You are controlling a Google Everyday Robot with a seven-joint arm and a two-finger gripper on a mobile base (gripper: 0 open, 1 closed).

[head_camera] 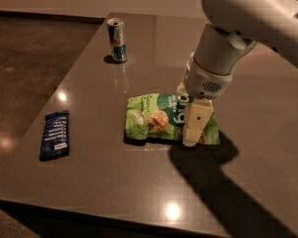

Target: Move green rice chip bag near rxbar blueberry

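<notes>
The green rice chip bag [154,118] lies flat in the middle of the dark table [114,187]. The rxbar blueberry [55,134], a small dark-blue bar, lies near the table's left edge, well apart from the bag. My gripper [192,125] hangs from the white arm and is down on the right part of the bag, covering some of its lettering.
A blue-silver drink can [117,32] stands upright at the back left of the table. The table's left and front edges drop to a dark floor. My arm casts a large shadow over the table's front right.
</notes>
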